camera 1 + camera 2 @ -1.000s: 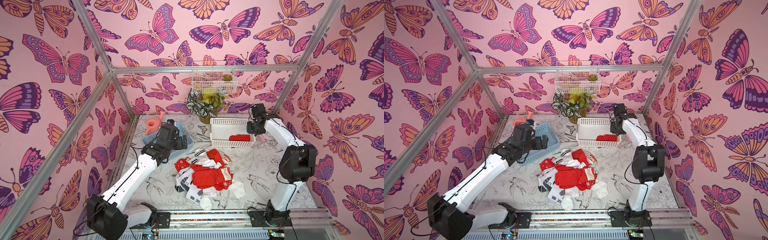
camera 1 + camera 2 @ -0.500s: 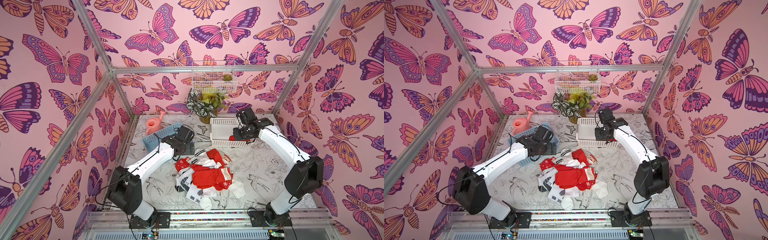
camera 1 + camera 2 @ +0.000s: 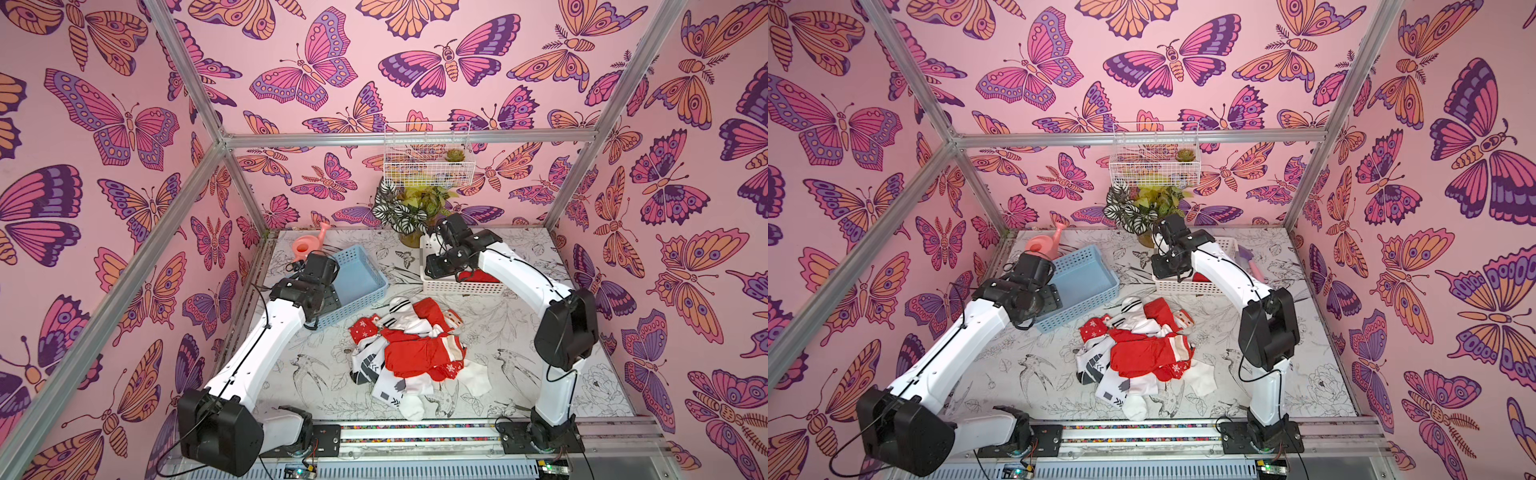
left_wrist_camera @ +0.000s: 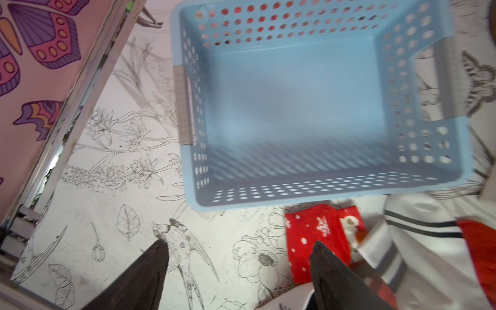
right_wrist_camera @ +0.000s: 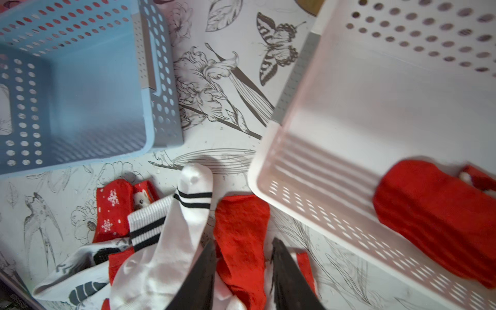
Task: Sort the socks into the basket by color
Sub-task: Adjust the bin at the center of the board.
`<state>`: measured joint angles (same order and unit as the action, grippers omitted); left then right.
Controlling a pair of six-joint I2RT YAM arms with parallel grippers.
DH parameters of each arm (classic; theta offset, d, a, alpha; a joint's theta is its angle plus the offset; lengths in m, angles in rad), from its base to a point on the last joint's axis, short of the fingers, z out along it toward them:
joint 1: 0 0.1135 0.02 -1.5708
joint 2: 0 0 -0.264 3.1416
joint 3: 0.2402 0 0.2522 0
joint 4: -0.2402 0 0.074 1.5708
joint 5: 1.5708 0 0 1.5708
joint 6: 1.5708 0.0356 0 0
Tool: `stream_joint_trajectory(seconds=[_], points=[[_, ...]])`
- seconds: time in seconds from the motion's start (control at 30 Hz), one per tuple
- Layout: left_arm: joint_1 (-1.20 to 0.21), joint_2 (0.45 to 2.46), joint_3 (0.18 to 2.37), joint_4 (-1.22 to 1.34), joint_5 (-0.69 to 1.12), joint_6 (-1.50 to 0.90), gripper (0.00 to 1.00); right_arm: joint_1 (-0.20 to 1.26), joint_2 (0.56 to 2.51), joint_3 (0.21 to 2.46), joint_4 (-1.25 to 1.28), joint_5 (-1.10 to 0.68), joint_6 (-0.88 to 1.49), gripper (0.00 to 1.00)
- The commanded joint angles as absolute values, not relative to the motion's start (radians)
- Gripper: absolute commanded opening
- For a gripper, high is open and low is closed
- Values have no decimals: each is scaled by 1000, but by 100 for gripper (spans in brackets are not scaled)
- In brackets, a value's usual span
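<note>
I am making out a grey strip point(image 4: 182, 104) on the blue basket point(image 4: 281, 198) rim, its marks too blurred to read. My left gripper point(image 4: 239, 243) is hanging beside that basket, spread wide and empty. My right gripper point(image 5: 244, 240) is hovering by the white basket point(image 5: 268, 171), part-spread, pinching nothing. The socks point(image 3: 415, 353) are lying heaped mid-table, one red sock point(image 5: 429, 220) in the white basket

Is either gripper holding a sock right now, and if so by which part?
Neither. The left gripper and the right gripper both have their jaws apart with nothing between them; the sock pile lies untouched.
</note>
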<state>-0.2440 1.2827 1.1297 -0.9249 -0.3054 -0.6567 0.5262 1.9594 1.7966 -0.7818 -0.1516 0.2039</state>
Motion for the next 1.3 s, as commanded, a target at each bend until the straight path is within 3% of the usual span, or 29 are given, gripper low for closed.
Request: stream_joint_trajectory(seconds=[0.0,0.3,0.87,1.27], points=[[-179,1244,1086,-960,-260,-658,82,570,2009,1843,-741,-214,196,37],[-37,1247,1018,-878,-181,-648,76,647,2148,1861,-573,-322,262,41],[-11,1320,976,-781,-178,-640,74,666,2240,1952,-558,-310,279,48],[-2,1356,960,-740,-150,-631,67,664,2351,2075,-575,-277,293,44]])
